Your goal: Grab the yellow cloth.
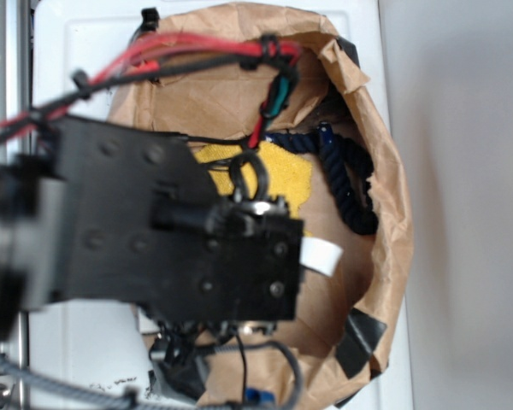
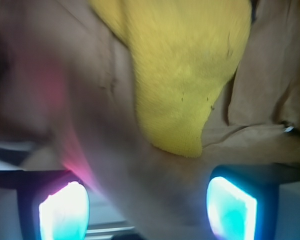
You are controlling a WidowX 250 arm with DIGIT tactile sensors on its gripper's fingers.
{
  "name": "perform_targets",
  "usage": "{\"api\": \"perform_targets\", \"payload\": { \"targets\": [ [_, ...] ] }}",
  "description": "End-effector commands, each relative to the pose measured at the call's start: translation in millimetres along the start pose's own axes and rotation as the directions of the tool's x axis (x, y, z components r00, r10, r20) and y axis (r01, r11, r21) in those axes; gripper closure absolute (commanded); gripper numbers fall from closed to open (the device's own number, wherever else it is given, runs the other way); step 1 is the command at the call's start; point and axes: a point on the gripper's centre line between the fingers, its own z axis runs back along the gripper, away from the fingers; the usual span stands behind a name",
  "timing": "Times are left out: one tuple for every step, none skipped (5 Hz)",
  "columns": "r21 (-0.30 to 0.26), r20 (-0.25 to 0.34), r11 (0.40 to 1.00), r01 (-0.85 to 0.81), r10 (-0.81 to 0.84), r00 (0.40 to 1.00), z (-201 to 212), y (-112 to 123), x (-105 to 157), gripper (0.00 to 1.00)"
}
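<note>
Half yellow cloth (image 1: 282, 175) hidden by arm (image 1: 154, 231).

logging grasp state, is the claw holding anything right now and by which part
Nothing is held. The claw is open, and the yellow cloth lies ahead of its fingertips on the brown paper.

Only the exterior view is evenly, brightly lit. The black robot arm (image 1: 154, 231) is blurred close to the exterior lens. Two glowing fingertip pads (image 2: 63, 212) are overexposed; the wrist view is smeared in part.

Brown paper (image 1: 359, 282) under yellow cloth (image 1: 282, 175), rope (image 1: 350, 184)
</note>
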Motion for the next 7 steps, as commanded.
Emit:
{"api": "perform_targets", "payload": {
  "targets": [
    [-0.033, 0.146, 0.998, -0.056, 0.061, 0.987, 40.6, 35.8, 6.3, 0.00],
    [-0.005, 0.151, 0.998, -0.068, 0.067, 0.986, 14.2, 46.4, 29.4, 0.00],
    [-0.042, 0.134, 0.999, 0.007, -0.001, 0.991, -17.4, 47.3, 59.4, 0.00],
    [0.003, 0.124, 0.999, 0.053, -0.053, 0.991, -39.4, 41.4, 72.5, 0.00],
    [0.027, 0.122, 0.996, 0.089, -0.092, 0.988, -59.5, 41.8, 76.4, 0.00],
    [0.026, 0.111, 0.997, 0.078, -0.080, 0.991, -74.5, 42.5, 79.8, 0.64],
    [0.022, 0.124, 0.997, 0.080, -0.083, 0.989, -70.4, 40.5, 76.9, 1.00]
  ]
}}
